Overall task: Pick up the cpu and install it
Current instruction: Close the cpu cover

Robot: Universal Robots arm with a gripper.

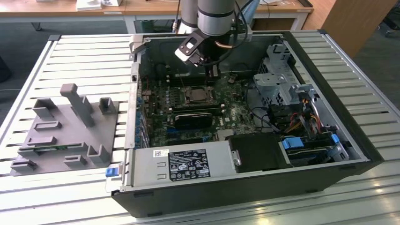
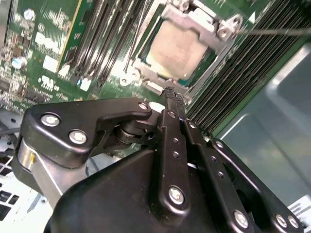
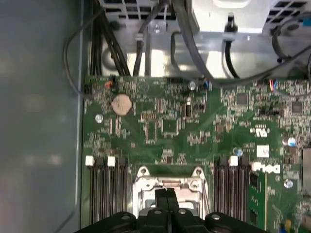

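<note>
The cpu (image 2: 177, 48), a small silvery-grey square, lies flat inside the metal-framed socket (image 2: 221, 30) on the green motherboard (image 1: 234, 110). In the exterior view the cpu (image 1: 199, 95) sits in the middle of the open computer case. My gripper (image 1: 213, 77) hangs just behind and above the socket, its two black fingers pressed together with nothing between them. In the second wrist view the gripper (image 2: 173, 95) ends beside the socket's near edge. In the first wrist view the gripper (image 3: 166, 194) stands in front of the socket frame (image 3: 143, 183).
A grey tray (image 1: 44, 154) with upright fixtures lies outside the case on the exterior view's left. A long black module (image 1: 196, 118) sits in front of the socket. Power supply (image 1: 181, 164), drive cage (image 1: 281, 77) and cables (image 1: 293, 119) crowd the case. Memory slots (image 3: 104, 194) flank the socket.
</note>
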